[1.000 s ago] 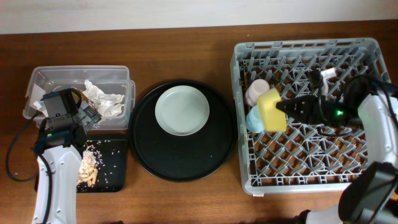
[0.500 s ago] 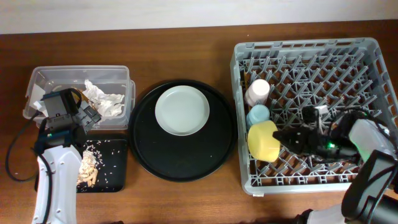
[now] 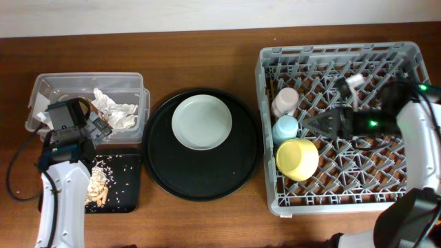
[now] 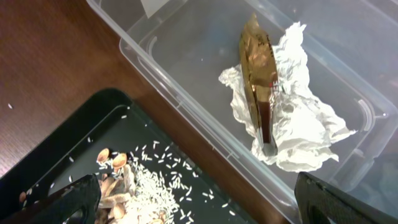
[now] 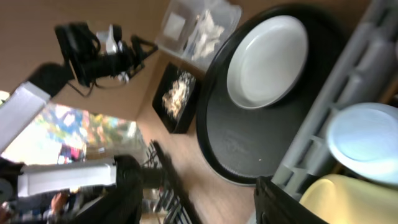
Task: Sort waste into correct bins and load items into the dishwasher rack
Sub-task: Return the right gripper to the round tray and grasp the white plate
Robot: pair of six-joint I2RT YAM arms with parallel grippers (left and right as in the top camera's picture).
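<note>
The grey dishwasher rack (image 3: pixel 344 200) on the right holds a pink-inside cup (image 3: pixel 284 101), a light-blue cup (image 3: pixel 285 128) and a yellow bowl (image 3: pixel 298 159) along its left side. My right gripper (image 3: pixel 315 125) hovers open over the rack, just right of the blue cup and above the bowl, touching neither. In the right wrist view the bowl (image 5: pixel 348 199) lies beside one finger. The pale plate (image 3: pixel 202 122) lies left of the rack. My left gripper (image 4: pixel 199 208) is open and empty over the clear tub's (image 4: pixel 186 81) near wall. The tub holds the napkin (image 4: pixel 292 124) and brown-gold wrapper (image 4: pixel 258 74).
The plate rests on a big round black tray (image 3: pixel 203 179) between the bins and the rack. A small flat black tray (image 3: pixel 127 196) at the front left carries beige scraps and rice (image 3: pixel 100 182). The clear tub (image 3: pixel 41 89) stands behind it.
My right gripper set the yellow bowl down in the rack's front left corner, opened, and drew back up. The left arm has not moved.
</note>
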